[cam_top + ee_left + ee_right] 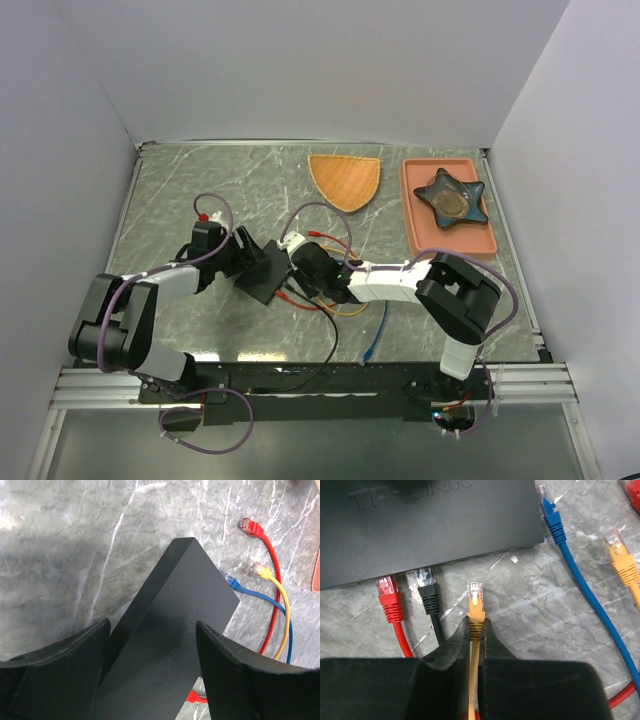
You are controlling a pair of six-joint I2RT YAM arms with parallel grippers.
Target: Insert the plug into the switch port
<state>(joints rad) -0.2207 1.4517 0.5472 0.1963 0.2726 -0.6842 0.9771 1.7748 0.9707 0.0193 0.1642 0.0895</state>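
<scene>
Plug (475, 596) pinched in R end effector (475, 626) — just short of switch (430, 525), which L end effector (152, 626) clamps.

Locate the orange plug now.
Right wrist view: the orange plug sits pinched in the right gripper, just short of the switch edge, right of the black plug.

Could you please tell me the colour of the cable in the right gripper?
Orange: the cable in the right gripper shows best in right wrist view.

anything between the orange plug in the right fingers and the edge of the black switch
Only bare tabletop, seen in the right wrist view, lies between the orange plug and the switch edge.
</scene>
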